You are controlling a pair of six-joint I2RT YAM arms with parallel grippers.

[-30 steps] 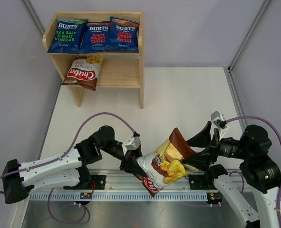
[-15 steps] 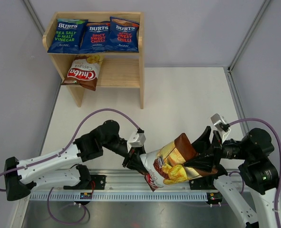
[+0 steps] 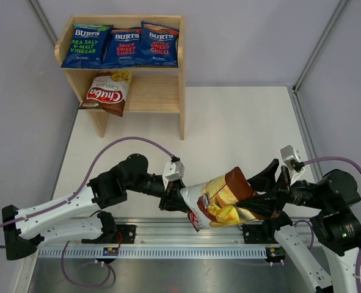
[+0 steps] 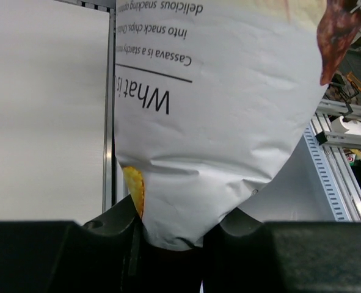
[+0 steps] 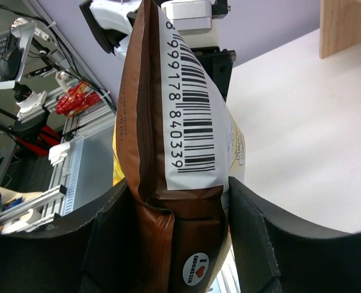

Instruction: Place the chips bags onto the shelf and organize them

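The top camera looks down from high at six o'clock toward twelve, covering the whole worktop (image 3: 241,122), shelf (image 3: 159,91) at eleven. Each wrist camera peers between its own jaws, pressed close to the Chuba bag (image 3: 217,201) from opposite ends; all three share it.

A cream bag (image 4: 217,122) with inverted print is seen filling the upper centre of the frame. Its lower end is pinched by the left gripper (image 4: 171,237) at bottom centre. White table (image 4: 46,110) is shown at left.
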